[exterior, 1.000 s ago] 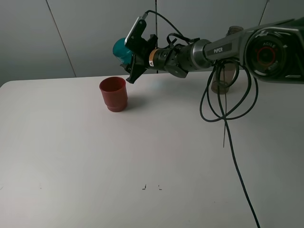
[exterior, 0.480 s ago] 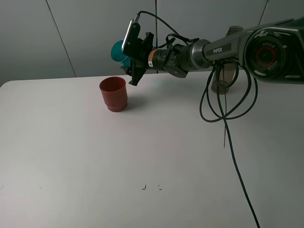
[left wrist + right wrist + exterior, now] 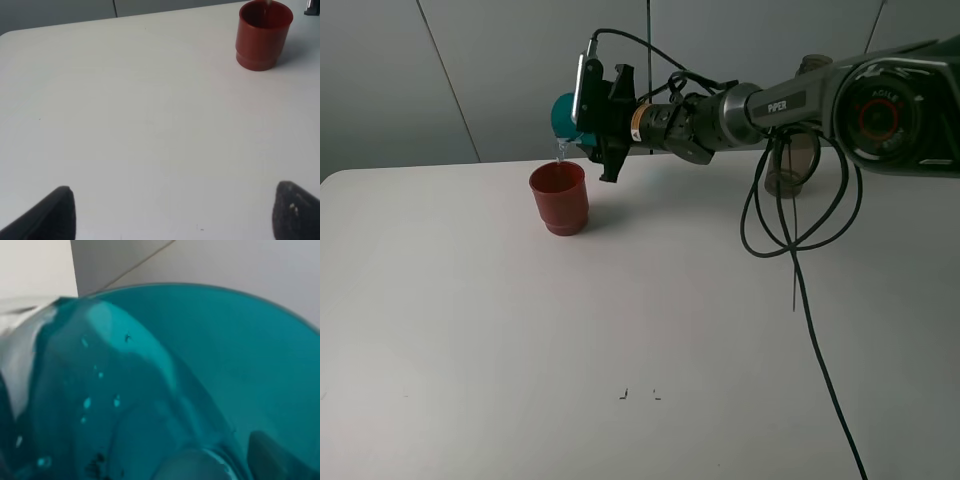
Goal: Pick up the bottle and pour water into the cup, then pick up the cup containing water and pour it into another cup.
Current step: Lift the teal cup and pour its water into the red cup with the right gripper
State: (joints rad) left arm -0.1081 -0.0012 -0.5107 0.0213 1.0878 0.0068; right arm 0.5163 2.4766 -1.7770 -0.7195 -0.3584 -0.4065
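My right gripper [image 3: 578, 120] reaches across to the back left and is shut on the teal cup [image 3: 561, 113], which is tipped well over above the brick-red cup [image 3: 558, 197]. A thin stream of water [image 3: 560, 152] falls from its rim into the red cup. The teal cup [image 3: 175, 365] fills the right wrist view, with drops on its wall. The smoky bottle [image 3: 804, 158] stands at the back right, partly hidden behind the arm and its cables. In the left wrist view my left gripper [image 3: 175, 220] is open and holds nothing, far from the red cup [image 3: 263, 35].
Black cables [image 3: 790, 250] hang from the right arm and trail over the white table [image 3: 620, 320] toward the front right. A grey wall stands just behind the table's far edge.
The right wrist has rolled further, tipping the teal cup more toward the red cup. Water now streams out. The red cup and the bottle have not moved.
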